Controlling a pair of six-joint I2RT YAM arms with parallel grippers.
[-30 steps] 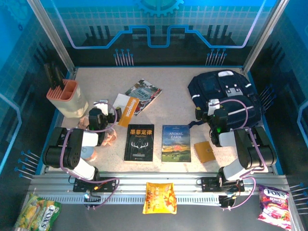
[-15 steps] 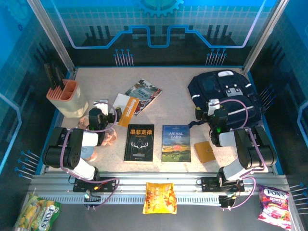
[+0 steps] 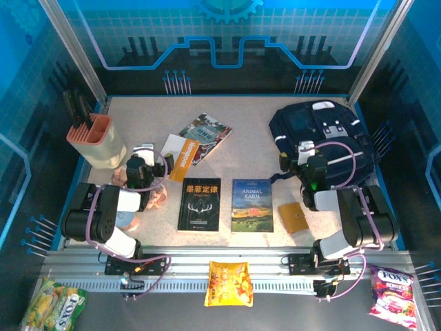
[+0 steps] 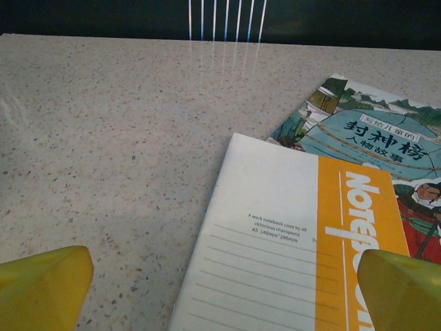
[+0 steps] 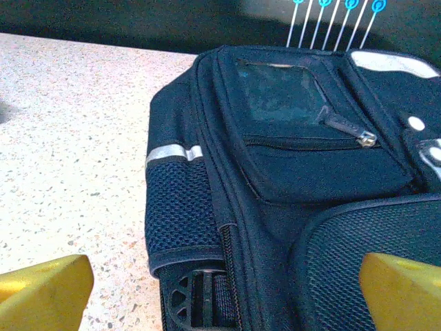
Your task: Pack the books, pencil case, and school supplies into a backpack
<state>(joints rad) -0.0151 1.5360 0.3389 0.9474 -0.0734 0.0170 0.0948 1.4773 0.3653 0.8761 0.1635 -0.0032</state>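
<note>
Backpack (image 3: 324,134) lies at the far right of the counter (image 3: 255,117), just beyond the right claw (image 3: 306,157). In the right wrist view the backpack (image 5: 275,172) has its front pocket zip (image 5: 344,129) drawn closed; whether the main compartment is open cannot be told. Nothing is seen inside it. Right claw: released, fingers (image 5: 41,289) spread wide, grasping nothing. Left claw (image 3: 146,160): likewise released and empty, fingers (image 4: 41,286) apart above the near edge of an orange-and-white notebook (image 4: 289,262). That notebook overlaps the green-and-white illustrated book (image 3: 207,134) at the counter's far centre. Black book (image 3: 200,204) and Animal Farm book (image 3: 252,205) lie flat side by side at the near centre, close but apart. Tan-brown square piece (image 3: 293,217) lies just right of Animal Farm, near the right arm. Peach-and-cream holder (image 3: 96,141) stands at far left with black tools (image 3: 74,107) upright in it. All task items observed are on the counter, outside the backpack.
</note>
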